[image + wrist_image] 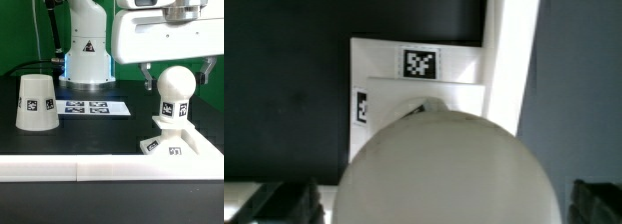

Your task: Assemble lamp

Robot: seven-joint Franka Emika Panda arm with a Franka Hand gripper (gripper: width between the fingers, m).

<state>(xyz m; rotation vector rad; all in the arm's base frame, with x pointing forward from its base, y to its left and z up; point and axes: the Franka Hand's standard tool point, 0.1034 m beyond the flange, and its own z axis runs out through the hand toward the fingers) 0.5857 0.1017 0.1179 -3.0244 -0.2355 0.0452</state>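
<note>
The ball-shaped white bulb (174,95) stands upright on the low angular base (172,143) at the exterior view's right. My gripper (177,80) hangs over it, a finger on each side of the ball, open with a small gap on both sides. In the wrist view the bulb (438,170) fills the middle, the dark fingers (287,202) show at its sides, and the tagged base (416,70) lies beyond it. The cone-shaped shade (37,102) stands on the table at the exterior view's left, apart from the gripper.
The marker board (92,106) lies flat between the shade and the base. The robot arm's pedestal (86,50) stands behind it. A long white rail (60,168) runs along the near table edge, and the base sits against it.
</note>
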